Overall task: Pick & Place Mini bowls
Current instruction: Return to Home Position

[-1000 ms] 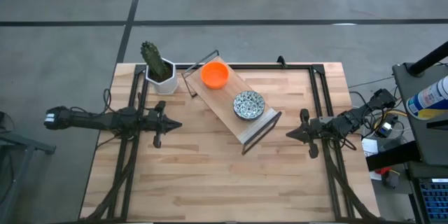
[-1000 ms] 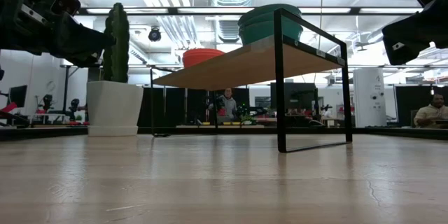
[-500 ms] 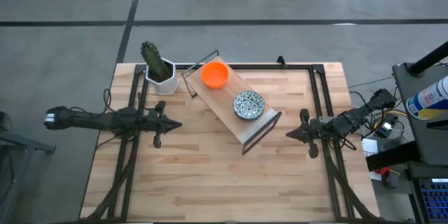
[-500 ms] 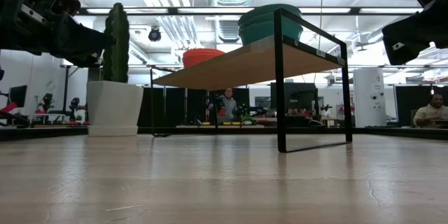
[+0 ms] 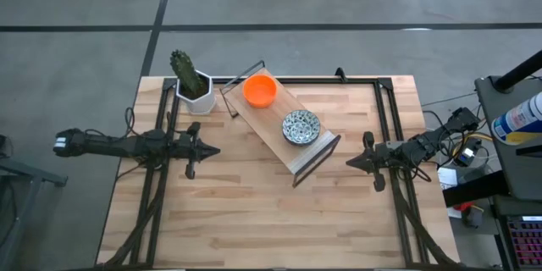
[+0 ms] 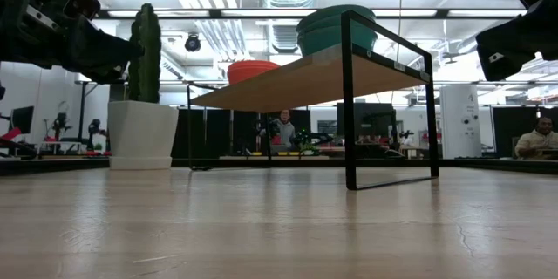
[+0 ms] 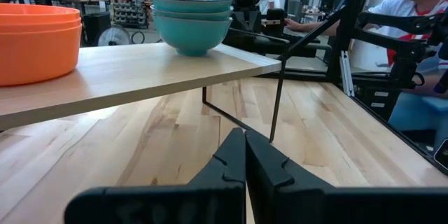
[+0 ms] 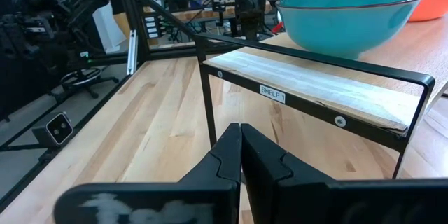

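The sorting looks finished to us: the orange bowls [image 5: 260, 90] sit stacked at the far left end of the shelf [image 5: 273, 118], and the patterned bowls [image 5: 301, 127] sit stacked at its near right end, with nothing of the task on the counter [image 5: 254, 212]. The left hand [image 5: 213, 150] is left of the shelf and the right hand [image 5: 351, 163] right of it. Both point inward, fingers pressed together and holding nothing, and both are apart from the frame. To end the homing well, we would keep both hands shut, move each arm slowly and straight back from the shelf's black legs, and avoid sweeping toward the cactus pot [image 5: 196, 100] at the far left. We cannot count the bowls with confidence. From above, each stack reads as a single bowl. In the level view the shelf board hides most of the orange stack, and the right wrist view cuts off the top of the patterned one. The pattern itself shows only on the inside; on the outside those bowls look plain teal.
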